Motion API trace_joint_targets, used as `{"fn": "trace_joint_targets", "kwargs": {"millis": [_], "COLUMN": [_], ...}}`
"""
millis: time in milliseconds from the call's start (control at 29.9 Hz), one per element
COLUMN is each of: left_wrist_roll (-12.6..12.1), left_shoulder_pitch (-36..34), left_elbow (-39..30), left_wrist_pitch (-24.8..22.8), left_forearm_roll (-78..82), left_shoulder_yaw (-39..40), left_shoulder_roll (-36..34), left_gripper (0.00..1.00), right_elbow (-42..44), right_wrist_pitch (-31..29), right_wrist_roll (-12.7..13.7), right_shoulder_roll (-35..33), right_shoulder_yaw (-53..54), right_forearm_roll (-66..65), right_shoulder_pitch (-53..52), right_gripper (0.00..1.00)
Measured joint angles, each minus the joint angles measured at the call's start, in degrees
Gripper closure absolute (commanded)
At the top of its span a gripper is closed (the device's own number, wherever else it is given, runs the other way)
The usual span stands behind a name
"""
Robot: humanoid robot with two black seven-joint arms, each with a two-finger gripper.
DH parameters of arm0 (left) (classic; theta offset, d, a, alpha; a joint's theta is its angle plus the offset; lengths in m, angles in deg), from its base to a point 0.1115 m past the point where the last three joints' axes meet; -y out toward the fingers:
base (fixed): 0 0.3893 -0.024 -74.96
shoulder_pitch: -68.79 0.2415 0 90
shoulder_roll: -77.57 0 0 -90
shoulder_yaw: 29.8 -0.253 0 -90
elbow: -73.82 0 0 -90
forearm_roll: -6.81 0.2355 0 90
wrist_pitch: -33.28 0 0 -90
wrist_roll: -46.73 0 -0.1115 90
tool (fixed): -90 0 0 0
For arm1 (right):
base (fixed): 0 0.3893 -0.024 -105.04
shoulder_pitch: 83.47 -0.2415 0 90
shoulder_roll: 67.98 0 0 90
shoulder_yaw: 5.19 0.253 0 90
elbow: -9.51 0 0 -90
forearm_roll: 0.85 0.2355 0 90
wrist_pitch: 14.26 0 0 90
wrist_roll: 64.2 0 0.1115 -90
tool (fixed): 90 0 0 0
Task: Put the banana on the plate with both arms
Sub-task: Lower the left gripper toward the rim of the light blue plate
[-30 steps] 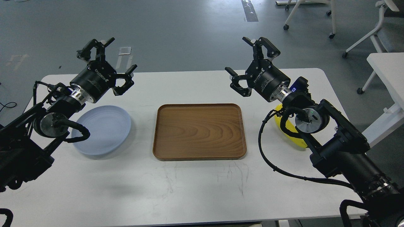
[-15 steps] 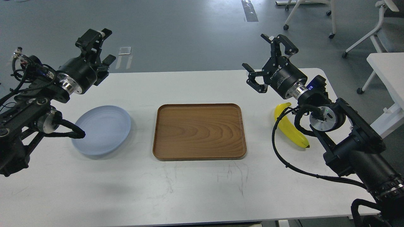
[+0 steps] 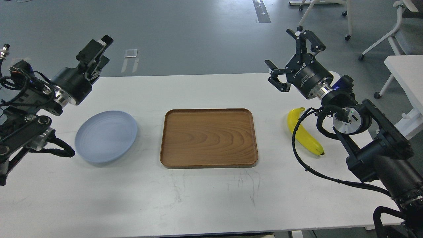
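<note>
Yellow banana (image 3: 304, 135) on table, empty blue-grey plate (image 3: 105, 136)

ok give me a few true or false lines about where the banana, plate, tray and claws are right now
1. The banana lies on the table, right of the tray. True.
2. The plate holds the banana. False: the plate holds nothing.
3. The right claw is open, clear of the banana. True.
4. The tray sits between plate and banana. True.
5. The left claw grips the plate. False: it hangs above the table's far edge, apart from the plate.
</note>
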Motion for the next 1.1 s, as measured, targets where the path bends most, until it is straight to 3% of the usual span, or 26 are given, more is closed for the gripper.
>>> {"fn": "trace_joint_targets", "kwargs": {"millis": [267,434,701,1102], "left_wrist_roll": [-0.4,-0.9,-1.5,-2.4], "left_shoulder_pitch": [-2.1,-1.5,-1.2,-1.8], "left_elbow": [-0.4,-0.5,1.0,10.8], "left_wrist_pitch": [0.4,3.6,4.3,8.2], "left_forearm_roll": [8.1,20.3,23.1,23.2], "left_shoulder_yaw": [-10.4,-11.7,-15.8,-24.4], "left_shoulder_roll": [-5.8,-7.4,-8.2,-7.3], "left_gripper": [0.02,0.02,0.02,0.02], "right_elbow": [0.2,0.3,0.4,1.2], "right_wrist_pitch": [0.0,0.0,0.0,0.0], "right_wrist_roll": [0.0,0.0,0.0,0.0], "right_shoulder_roll": [0.4,0.4,0.5,0.4], "right_shoulder_yaw": [0.1,0.0,-0.3,-0.5], "right_forearm_roll": [0.0,0.0,-0.1,-0.2], "right_shoulder_pitch": [0.0,0.0,0.0,-0.1], "right_gripper": [0.00,0.00,0.00,0.00]}}
